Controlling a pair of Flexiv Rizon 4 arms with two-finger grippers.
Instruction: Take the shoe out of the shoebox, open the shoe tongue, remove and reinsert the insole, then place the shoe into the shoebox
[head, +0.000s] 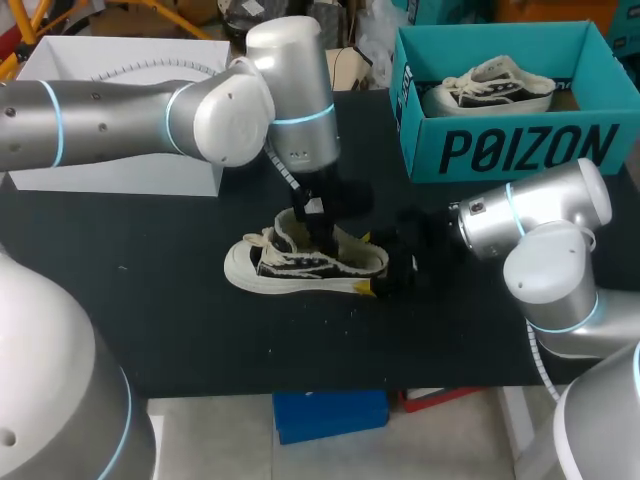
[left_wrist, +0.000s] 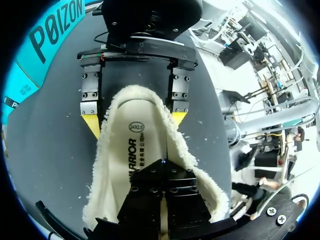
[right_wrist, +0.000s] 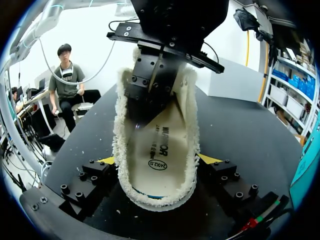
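Our left arm (head: 120, 120) and right arm (head: 545, 225) are fat silver tubes with pale rounded joint caps and thin glowing blue rings. The left hand (left_wrist: 162, 172) is all black blocks dotted with small screws. The right hand (right_wrist: 159, 160) is the same, plus yellow wedge tips and red-green wires (right_wrist: 256, 220) beside it.

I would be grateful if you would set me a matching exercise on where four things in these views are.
Things:
1. left gripper
2. right gripper
3. second shoe
4. white box

Places:
A. in the teal shoebox
B. down in the opening of the shoe on the table
C. clasping that shoe's heel from both sides
D. at the table's far left

Pairs: 1-B, 2-C, 3-A, 4-D
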